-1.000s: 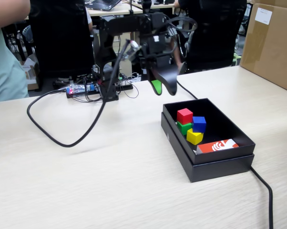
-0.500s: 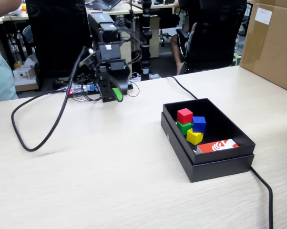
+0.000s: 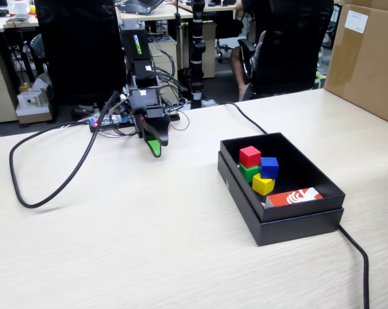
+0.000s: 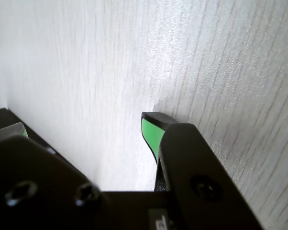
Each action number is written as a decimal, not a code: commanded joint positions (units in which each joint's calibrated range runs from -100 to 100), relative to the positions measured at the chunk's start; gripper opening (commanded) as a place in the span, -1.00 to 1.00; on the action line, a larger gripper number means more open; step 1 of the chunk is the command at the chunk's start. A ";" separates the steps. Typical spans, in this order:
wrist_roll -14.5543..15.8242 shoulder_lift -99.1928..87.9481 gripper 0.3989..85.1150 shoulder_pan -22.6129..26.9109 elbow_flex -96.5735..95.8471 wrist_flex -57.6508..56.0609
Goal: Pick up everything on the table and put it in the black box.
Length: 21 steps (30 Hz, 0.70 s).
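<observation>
From the fixed view I see my arm folded back at its base at the far side of the desk [image 3: 149, 244], with the hand [image 3: 155, 149] pointing down so its green-tipped end sits just above, or on, the desk top; I cannot tell which. It is well apart from the black box [image 3: 281, 225], which lies to the right in that view. In the wrist view the hand [image 4: 86, 136] shows a wide strip of pale wood grain between the green-padded finger on the right and the other finger low at the left edge, so the fingers are spread and nothing is between them.

All four cubes are inside the black box, clustered near its left wall. The red cube [image 3: 249, 156] sits highest, resting on the green cube [image 3: 248, 172]. The blue cube [image 3: 269, 167] is just right of them, and the yellow cube [image 3: 263, 185] is nearest the camera, touching the green one. An orange-and-white card [image 3: 294, 196] lies in the box's near corner. A thick black cable [image 3: 49, 174] loops over the desk at left, and another runs behind the box.
</observation>
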 commanded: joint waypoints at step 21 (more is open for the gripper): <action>-2.59 -1.53 0.13 0.24 -14.90 13.14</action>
